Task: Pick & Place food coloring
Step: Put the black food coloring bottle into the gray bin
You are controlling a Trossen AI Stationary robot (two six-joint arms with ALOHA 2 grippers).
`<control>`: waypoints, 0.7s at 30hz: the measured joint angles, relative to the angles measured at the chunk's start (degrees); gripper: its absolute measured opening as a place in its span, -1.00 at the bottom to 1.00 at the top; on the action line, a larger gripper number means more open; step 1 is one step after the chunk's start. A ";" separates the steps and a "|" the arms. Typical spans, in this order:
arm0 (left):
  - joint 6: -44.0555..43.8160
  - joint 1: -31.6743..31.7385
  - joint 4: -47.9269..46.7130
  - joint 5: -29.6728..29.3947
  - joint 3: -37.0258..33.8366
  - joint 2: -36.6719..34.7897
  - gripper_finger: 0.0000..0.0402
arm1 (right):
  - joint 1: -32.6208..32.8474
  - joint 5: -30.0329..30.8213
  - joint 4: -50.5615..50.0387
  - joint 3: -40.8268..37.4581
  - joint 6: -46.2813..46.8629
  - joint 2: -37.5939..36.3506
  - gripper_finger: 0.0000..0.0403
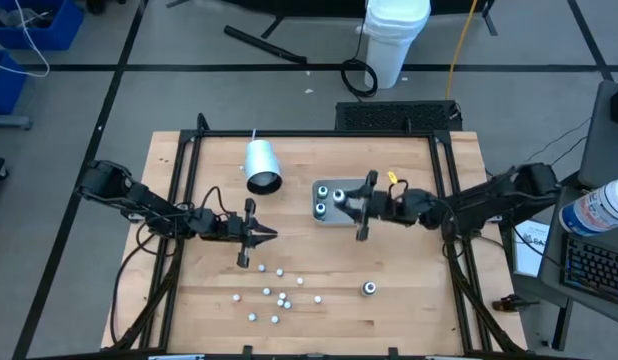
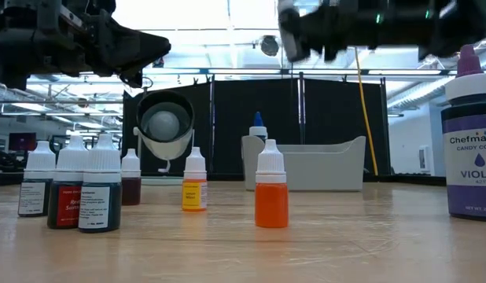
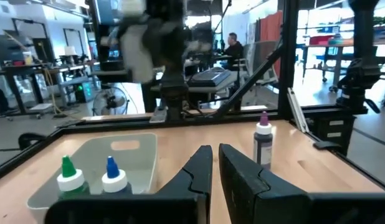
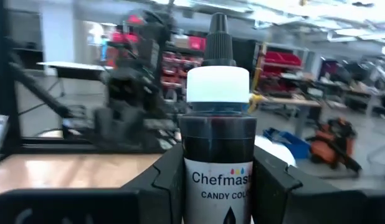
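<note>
A dark Chefmaster bottle (image 4: 218, 149) of food coloring, with a white collar and black tip, stands upright between the fingers of the right gripper (image 1: 366, 205), which is clamped on its body; from above, that gripper is over the right end of the grey tray (image 1: 327, 214), though whether the bottle touches the tray floor is hard to tell. Two more bottles, one green-tipped (image 3: 69, 175) and one blue-tipped (image 3: 113, 175), stand inside the tray at its left end. A violet-tipped bottle (image 3: 263, 142) stands alone on the wooden table (image 1: 409, 300), nearer the front right. A scatter of small white-capped bottles (image 1: 276, 296) stands toward the front of the table, among them an orange one (image 2: 271, 187) and a yellow one (image 2: 194, 182). The left gripper (image 1: 266, 234) hangs above the table just behind that scatter, fingers pressed together and empty. A white cup (image 1: 261, 165) lies on its side behind it.
</note>
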 joint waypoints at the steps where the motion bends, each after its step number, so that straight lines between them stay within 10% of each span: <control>1: 0.32 0.00 0.25 0.00 0.00 0.00 -0.82 | -1.20 -0.04 1.78 -0.68 0.81 1.37 -0.40; 21: 0.72 0.00 0.47 0.05 0.00 0.00 -0.82 | -4.87 1.48 26.18 -1.08 3.38 24.59 -0.42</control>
